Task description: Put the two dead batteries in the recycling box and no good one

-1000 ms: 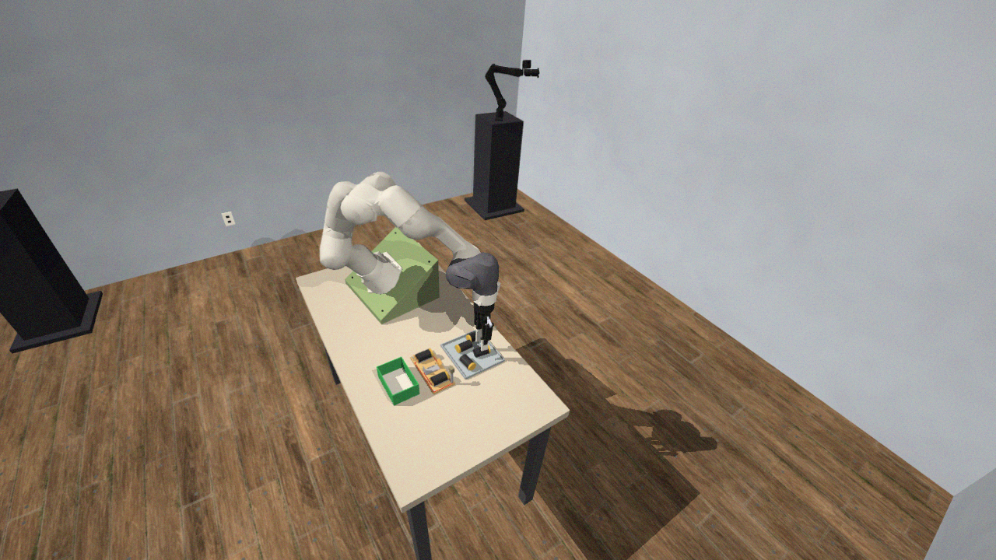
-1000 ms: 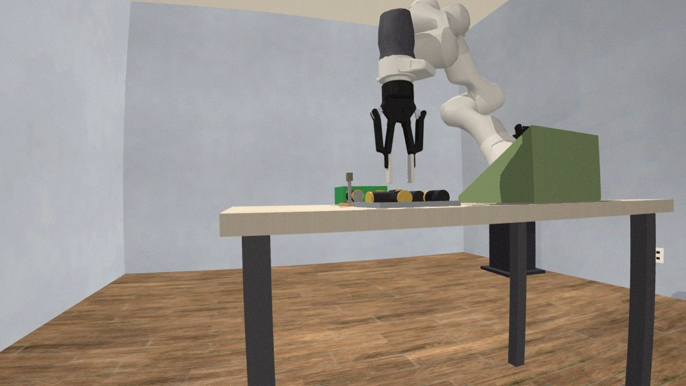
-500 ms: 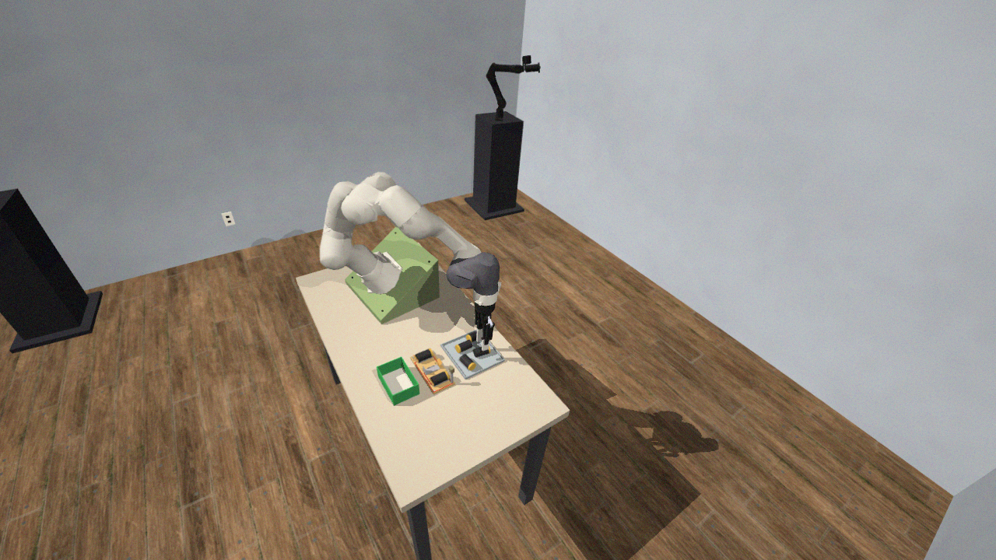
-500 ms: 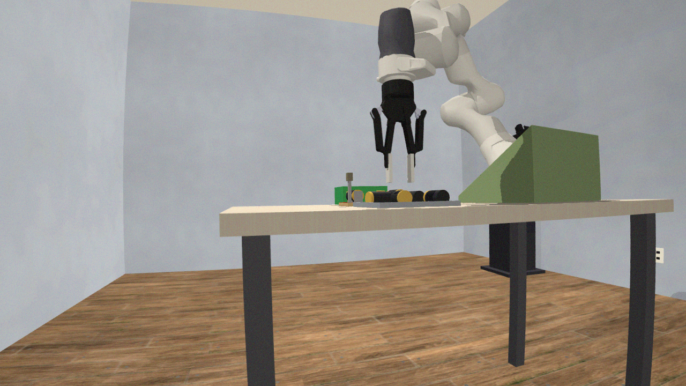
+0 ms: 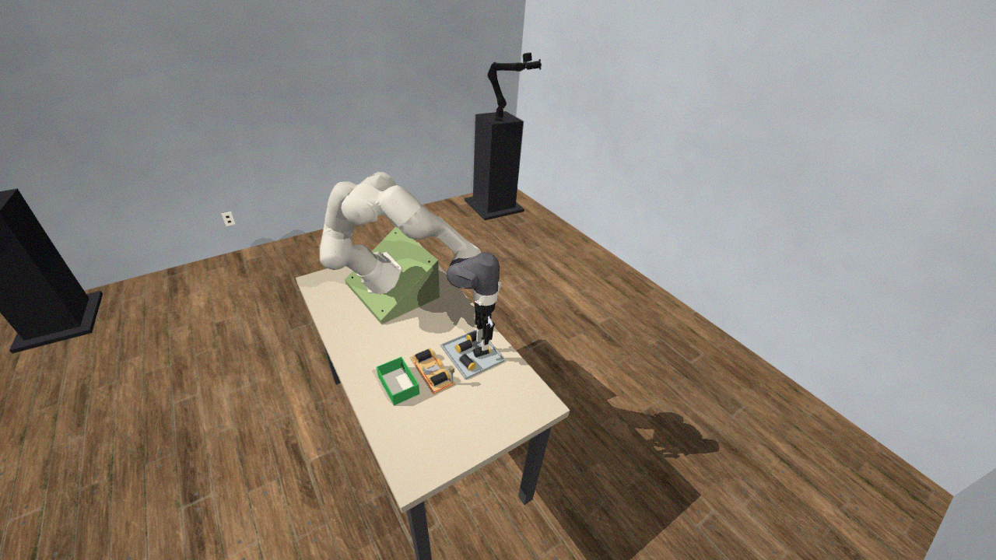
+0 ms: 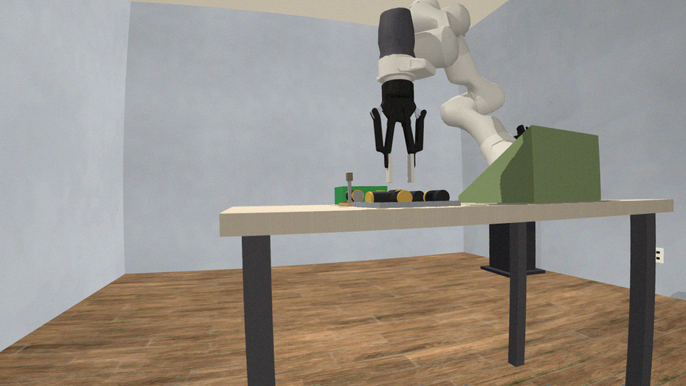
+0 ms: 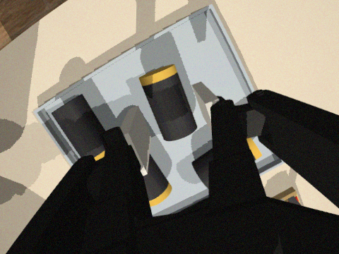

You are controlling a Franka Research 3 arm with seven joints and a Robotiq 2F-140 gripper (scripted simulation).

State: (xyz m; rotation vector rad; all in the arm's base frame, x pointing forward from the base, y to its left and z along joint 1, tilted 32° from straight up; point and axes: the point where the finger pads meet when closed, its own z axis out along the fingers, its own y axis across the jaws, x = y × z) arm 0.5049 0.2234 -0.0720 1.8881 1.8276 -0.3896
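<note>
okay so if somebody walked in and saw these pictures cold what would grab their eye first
Probably the big pale arm, bolted to a green wedge at one end of the table and reaching over to hang its black gripper above a gray tray of black-and-yellow batteries. Next might come the bright green open box, on the far side of the orange battery holder from the tray.

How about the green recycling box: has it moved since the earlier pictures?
No: in the top view, the green recycling box keeps its place on the table.
</note>
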